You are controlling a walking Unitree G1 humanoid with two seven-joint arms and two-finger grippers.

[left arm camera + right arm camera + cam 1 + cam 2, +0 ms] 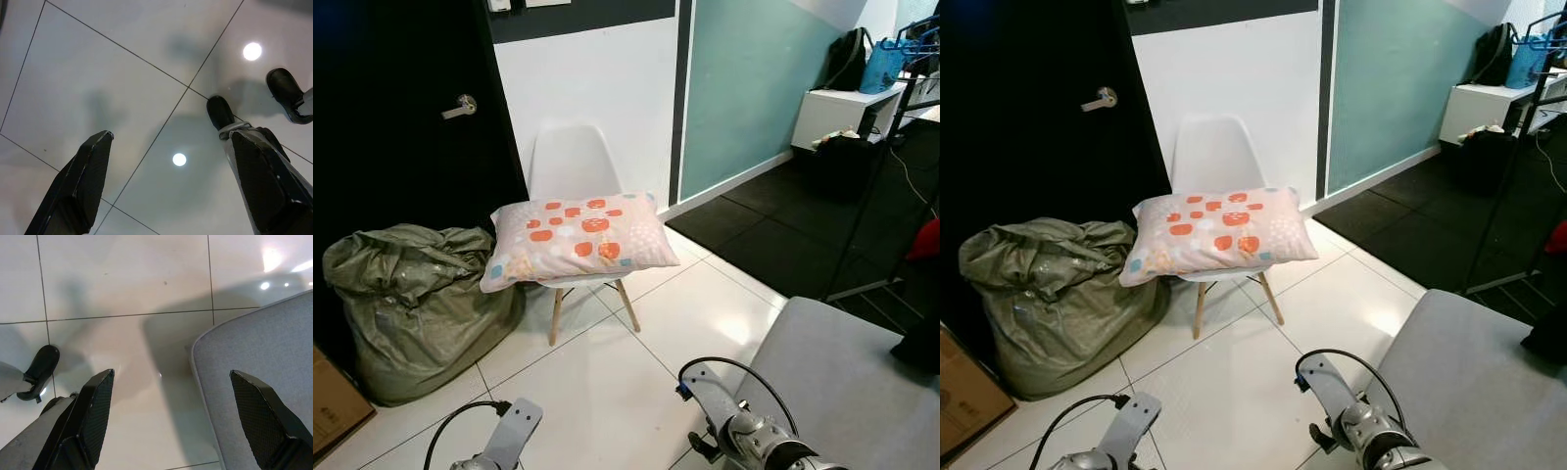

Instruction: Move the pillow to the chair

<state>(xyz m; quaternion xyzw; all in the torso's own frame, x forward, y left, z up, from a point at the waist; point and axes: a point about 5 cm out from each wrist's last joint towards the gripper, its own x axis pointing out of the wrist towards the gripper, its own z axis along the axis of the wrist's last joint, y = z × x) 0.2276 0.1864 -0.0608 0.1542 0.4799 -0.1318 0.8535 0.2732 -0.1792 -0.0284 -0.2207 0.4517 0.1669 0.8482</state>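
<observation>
The soft, puffy pillow (576, 241), pale fabric dotted with orange blobs, lies flat across the seat of the white moulded chair (572, 157) on slim wooden legs, at twelve o'clock from the robot; the task looks done. The left claw (171, 181) and right claw (168, 416) hang spread wide and empty over the glossy floor tiles (597, 382), apparently idle because nothing is left to carry.

head stereo forward-down, wrists facing floor (146, 73)

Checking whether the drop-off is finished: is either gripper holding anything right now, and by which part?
Nothing is held. The left gripper and right gripper are open over the floor; the pillow lies on the chair.
</observation>
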